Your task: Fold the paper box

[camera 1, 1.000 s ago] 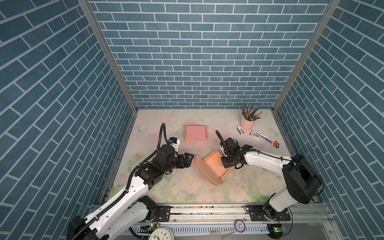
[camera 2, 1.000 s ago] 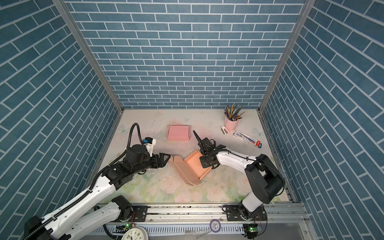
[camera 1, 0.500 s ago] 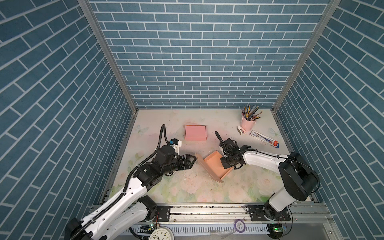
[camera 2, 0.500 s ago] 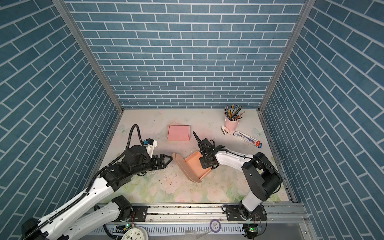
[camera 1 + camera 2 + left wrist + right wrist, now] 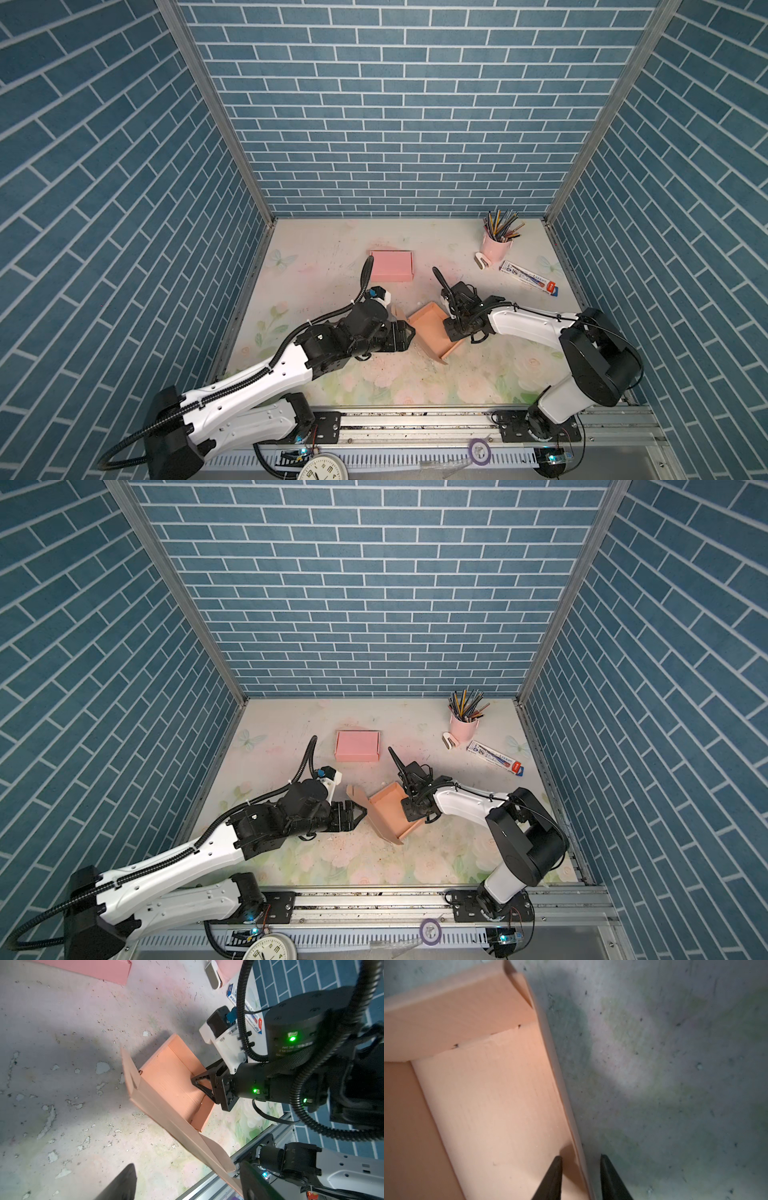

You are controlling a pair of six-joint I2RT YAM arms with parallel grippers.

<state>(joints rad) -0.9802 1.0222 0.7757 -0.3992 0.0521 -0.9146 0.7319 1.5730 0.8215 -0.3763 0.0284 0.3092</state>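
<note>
Left arm (image 5: 270, 376): white shells, black joints, screw holes.
Conduit (image 5: 226, 389): black, ribbed, clipped along left arm up from the rail (image 5: 415, 419).
Right arm (image 5: 528, 328): white link, bulky black joint nearest rail, thin black wire.
Right hand (image 5: 202, 1086): black, triangular truss fingers.
Lights (image 5: 292, 1038): green.

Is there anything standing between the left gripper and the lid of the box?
Nothing visible does. The open left gripper is right beside the raised lid of the box, and no object lies in the small gap between them.
</note>
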